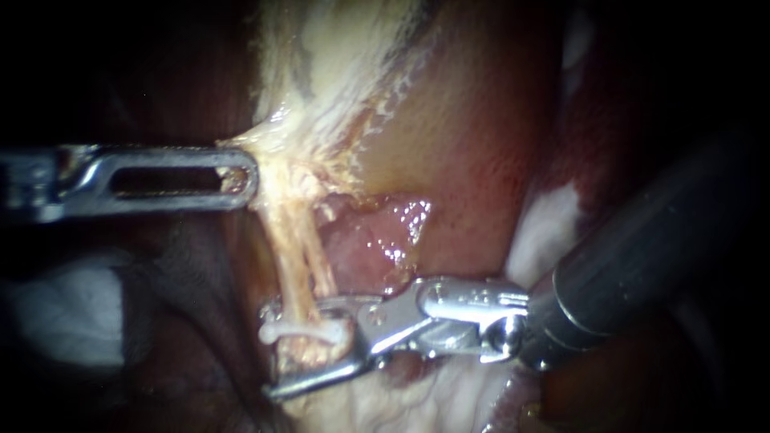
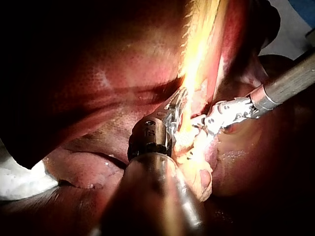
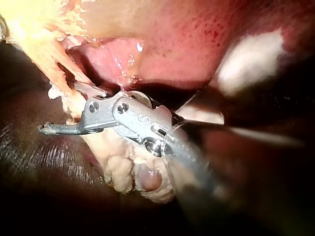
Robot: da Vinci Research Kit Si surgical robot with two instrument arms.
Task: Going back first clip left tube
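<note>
From the left, the silver slotted left instrument [image 1: 245,172] seems to be clamped on pale stringy tissue [image 1: 281,152]. The right instrument [image 1: 277,349] has its jaws apart around the thin tan tube [image 1: 293,265], and a small white clip [image 1: 305,329] lies across the tube between them.

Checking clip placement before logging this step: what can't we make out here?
Endoscope view: the far side of the clip is hidden, so full closure on the tube is unclear.
Left wrist view: glare washes out clip and tube; the left instrument's blurred shaft covers tissue beneath it.
Right wrist view: the tube hides all but one end of the clip.
</note>
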